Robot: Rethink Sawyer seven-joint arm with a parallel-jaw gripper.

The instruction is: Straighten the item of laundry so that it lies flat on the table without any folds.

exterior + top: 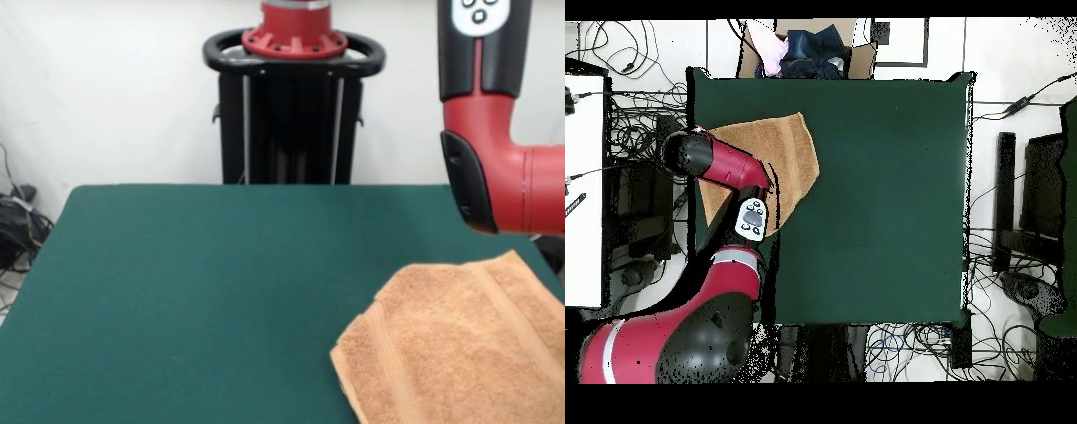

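Observation:
The item of laundry (459, 344) is an orange-tan terry towel lying near the front right corner of the green table (194, 291). A woven band runs across it, and its left side is doubled into a fold. In the overhead view the towel (793, 150) lies at the table's (885, 200) upper left corner, with an uneven outline. The red arm (725, 165) crosses over its left part and hides it. My gripper shows in neither view; the arm's red link (503, 177) leaves the front view at the right edge.
A cardboard box of clothes (805, 50) stands just beyond the table's top edge in the overhead view. Cables cover the floor around the table, a white desk (583, 180) stands at the left, and dark equipment (1035, 200) at the right.

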